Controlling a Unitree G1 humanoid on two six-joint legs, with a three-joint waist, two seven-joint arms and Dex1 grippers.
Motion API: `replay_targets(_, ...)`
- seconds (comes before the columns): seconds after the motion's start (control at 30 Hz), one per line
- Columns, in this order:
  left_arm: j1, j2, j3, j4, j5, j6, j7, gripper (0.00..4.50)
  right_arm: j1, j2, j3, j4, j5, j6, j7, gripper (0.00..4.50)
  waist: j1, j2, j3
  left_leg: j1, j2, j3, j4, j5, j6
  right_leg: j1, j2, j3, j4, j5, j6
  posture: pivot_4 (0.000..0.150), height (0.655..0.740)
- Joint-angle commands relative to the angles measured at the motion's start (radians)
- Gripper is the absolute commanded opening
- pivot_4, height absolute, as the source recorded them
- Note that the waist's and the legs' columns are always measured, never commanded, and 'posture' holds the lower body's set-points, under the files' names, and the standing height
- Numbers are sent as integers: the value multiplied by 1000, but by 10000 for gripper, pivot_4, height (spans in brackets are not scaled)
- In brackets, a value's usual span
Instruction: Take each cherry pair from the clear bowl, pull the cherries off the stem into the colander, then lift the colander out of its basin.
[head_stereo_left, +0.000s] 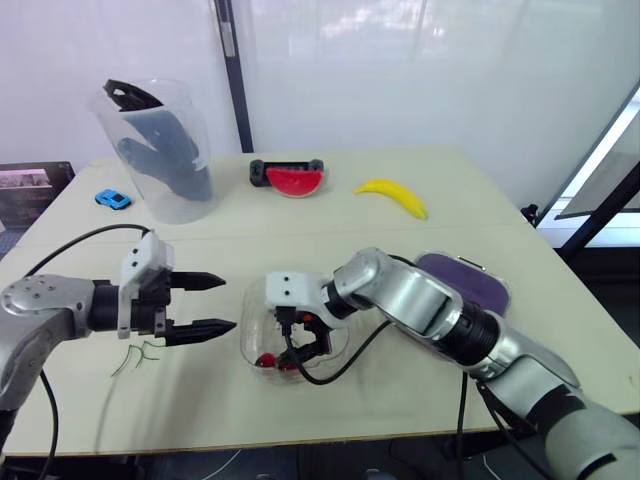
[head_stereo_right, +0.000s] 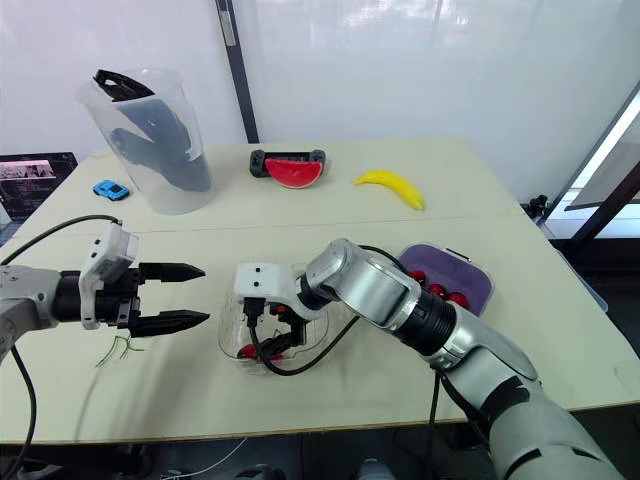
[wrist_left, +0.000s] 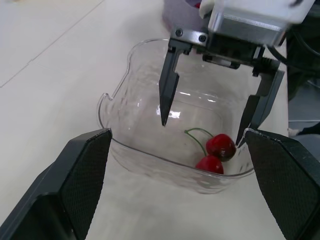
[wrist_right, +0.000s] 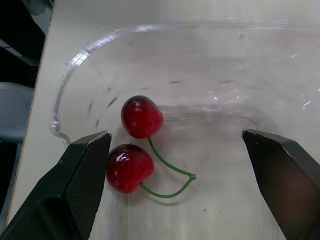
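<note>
- One cherry pair (wrist_right: 137, 150) lies on the floor of the clear bowl (wrist_left: 135, 110). The right gripper (wrist_left: 202, 132) hangs inside the bowl above it, jaws apart.
- The left gripper (head_stereo_left: 228, 302) hovers just beside the bowl, jaws also apart.
- The step in hand looks like picking up the pair. The next move calls for lowering and closing on the stem.
- The colander (head_stereo_right: 475, 270) sits behind the right arm, partly hidden, and its basin is hard to make out.
</note>
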Motion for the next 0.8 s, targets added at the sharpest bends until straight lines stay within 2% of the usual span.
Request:
replay_targets(0.03, -12, -1, 3, -6, 12, -24, 2, 44445, -4, 38, 18, 28, -22, -26, 15, 45000, -1, 0, 0, 0, 0, 0, 0, 0, 0, 0, 0, 0, 0, 0, 0, 1500, 7400)
replay_targets(0.3, -13, -1, 1, -4, 18, -21, 5, 44445, -10, 113, 52, 163, -97, -103, 24, 45000, -1, 0, 0, 0, 0, 0, 0, 0, 0, 0, 0, 0, 0, 0, 0, 1500, 7400)
replay_targets(0.4, -14, -4, 1, -5, 19, -18, 8, 45000, -7, 132, 54, 196, -114, -125, 32, 36269, -1, 0, 0, 0, 0, 0, 0, 0, 0, 0, 0, 0, 0, 0, 0, 1500, 7400)
replay_targets(0.5, -13, -5, 1, -5, 20, -17, 11, 45000, -2, 146, 57, 219, -132, -146, 43, 21473, -2, 0, 0, 0, 0, 0, 0, 0, 0, 0, 0, 0, 0, 0, 0, 1500, 7400)
replay_targets(0.8, -17, -9, -4, 0, 28, -23, 16, 45000, 7, 151, 35, 223, -163, -169, 67, 21473, -1, 0, 0, 0, 0, 0, 0, 0, -1, 0, 0, 0, 0, 0, 0, 1500, 7400)
